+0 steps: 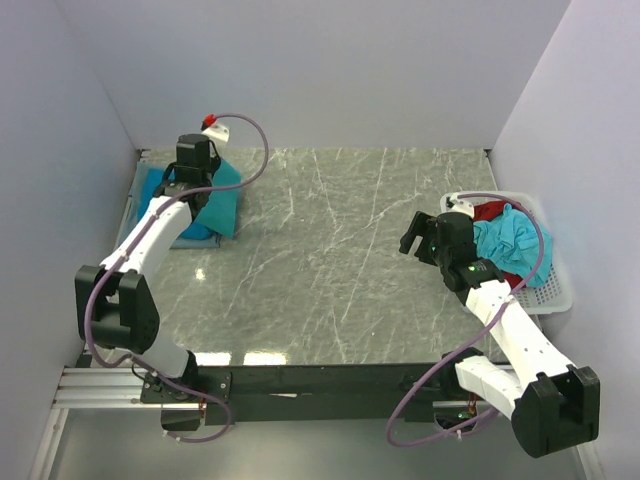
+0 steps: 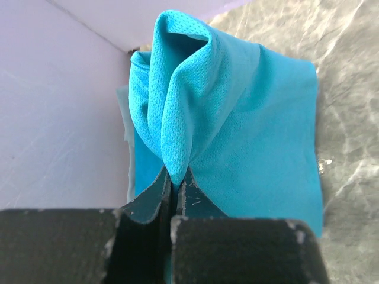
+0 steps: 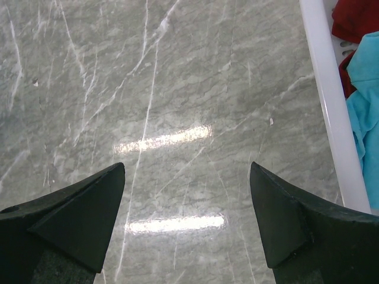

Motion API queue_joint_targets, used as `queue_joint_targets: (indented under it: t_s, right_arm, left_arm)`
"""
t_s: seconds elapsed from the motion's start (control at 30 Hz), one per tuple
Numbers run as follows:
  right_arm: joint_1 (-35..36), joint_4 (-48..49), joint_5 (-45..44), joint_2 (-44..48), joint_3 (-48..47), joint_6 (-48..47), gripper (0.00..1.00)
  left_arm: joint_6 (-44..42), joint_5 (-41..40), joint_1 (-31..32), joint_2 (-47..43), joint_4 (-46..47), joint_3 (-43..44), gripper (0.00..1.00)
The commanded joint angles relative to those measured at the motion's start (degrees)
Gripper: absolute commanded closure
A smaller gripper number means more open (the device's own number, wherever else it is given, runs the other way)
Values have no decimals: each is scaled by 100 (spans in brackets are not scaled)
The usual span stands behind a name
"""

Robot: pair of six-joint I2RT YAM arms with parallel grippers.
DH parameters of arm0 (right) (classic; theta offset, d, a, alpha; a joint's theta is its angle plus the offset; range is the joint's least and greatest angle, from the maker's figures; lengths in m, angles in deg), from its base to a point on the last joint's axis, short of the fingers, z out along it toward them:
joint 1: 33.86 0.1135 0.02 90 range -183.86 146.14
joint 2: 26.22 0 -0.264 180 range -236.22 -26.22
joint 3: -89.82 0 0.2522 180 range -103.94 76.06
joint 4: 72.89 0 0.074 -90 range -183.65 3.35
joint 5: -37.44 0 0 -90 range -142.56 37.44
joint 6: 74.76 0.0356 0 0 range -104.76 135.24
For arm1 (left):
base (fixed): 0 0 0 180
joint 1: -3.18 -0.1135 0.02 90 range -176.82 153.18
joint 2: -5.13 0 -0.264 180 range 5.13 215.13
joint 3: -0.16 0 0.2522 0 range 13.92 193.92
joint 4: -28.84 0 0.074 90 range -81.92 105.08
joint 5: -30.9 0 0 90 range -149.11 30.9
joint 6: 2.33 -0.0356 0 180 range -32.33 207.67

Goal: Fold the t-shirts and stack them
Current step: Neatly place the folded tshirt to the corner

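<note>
A folded teal t-shirt (image 1: 222,200) hangs at the far left of the table, above other folded blue cloth (image 1: 152,186). My left gripper (image 1: 195,185) is shut on a pinched ridge of this t-shirt (image 2: 237,118) and holds it up. A crumpled teal t-shirt (image 1: 515,250) lies in the white basket (image 1: 556,290) at the right; it also shows in the right wrist view (image 3: 364,106). My right gripper (image 1: 418,235) is open and empty above bare table, left of the basket; in the right wrist view (image 3: 186,195) its jaws stand wide apart.
A red garment (image 1: 490,210) lies in the basket beside the teal shirt, also in the right wrist view (image 3: 355,21). The basket rim (image 3: 328,106) runs along the right. White walls close the back and both sides. The marble table top (image 1: 340,250) spans the middle.
</note>
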Motion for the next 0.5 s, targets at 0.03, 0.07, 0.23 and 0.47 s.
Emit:
queue_joint_targets:
  t_s: [0.03,0.07,0.23,0.47]
  right_arm:
    - [-8,159,-95,136,68,-5,8]
    - [-16,185,-95,180,77,-5,8]
    - [-7,185,-77,250,86,-22,8]
    - [-8,247,-103,259,129,4,8]
  left_arm:
    - [-78,386,-13,-474,88,273,100]
    - [-60,413,-13,-501,70,317,100]
    - [-16,580,-13,-571,-97,528,100]
    - [19,431,-13,-563,-212,686,100]
